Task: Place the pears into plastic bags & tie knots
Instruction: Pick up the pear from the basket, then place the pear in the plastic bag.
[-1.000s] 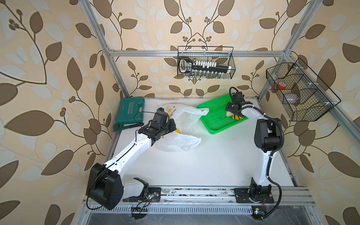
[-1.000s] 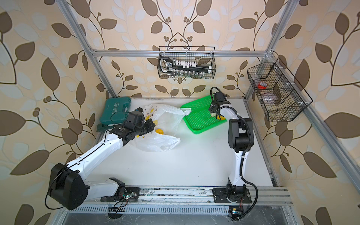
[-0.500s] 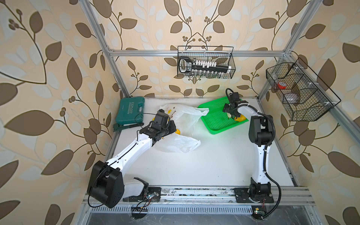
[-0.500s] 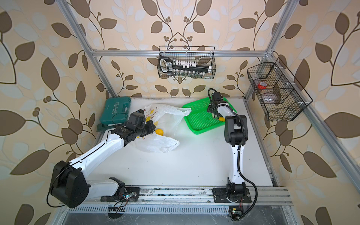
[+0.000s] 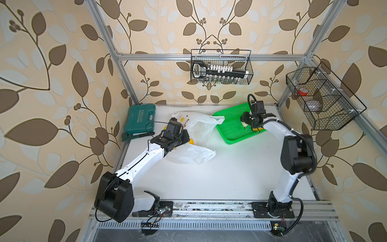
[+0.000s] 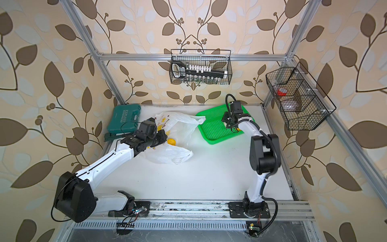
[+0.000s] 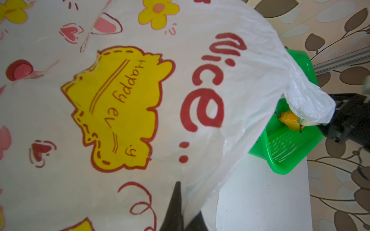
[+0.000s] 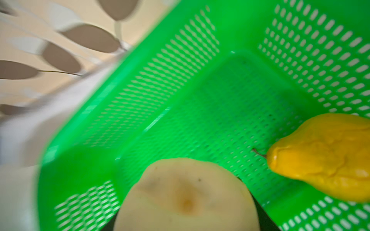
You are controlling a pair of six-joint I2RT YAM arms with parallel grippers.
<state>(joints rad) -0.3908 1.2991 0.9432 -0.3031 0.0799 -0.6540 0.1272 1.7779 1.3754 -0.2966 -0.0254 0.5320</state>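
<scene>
While the left gripper stood fully closed on the film of the plastic bag, pinching it near the mouth, the bag lay crumpled on the white table between the tool case and the green basket. In both top views one bag handle reached over the basket's nearest corner. An orange pear lay in the open mouth, just beside the left gripper.

Legible markings:
- Tool case lid: "EXPLOIT" in white capitals on dark green.
- Bag, as shown in the left wrist view: a yellow patch bore "Happy ev", with a separate "y" further along. Large red letters read "ice" after a curled first character, followed by two red dots. Yellow flowers and red hearts surrounded the text.
- The black device in the wire basket on the rear wall carried a label too small to read.

The right gripper hung over the green basket with its jaws set partly apart around a pale pear, a dark finger against each flank. Whether this pear was clear of the basket floor could not be told. An orange-yellow pear with a thin stem lay on the basket floor near the pale pear, not touching it.
</scene>
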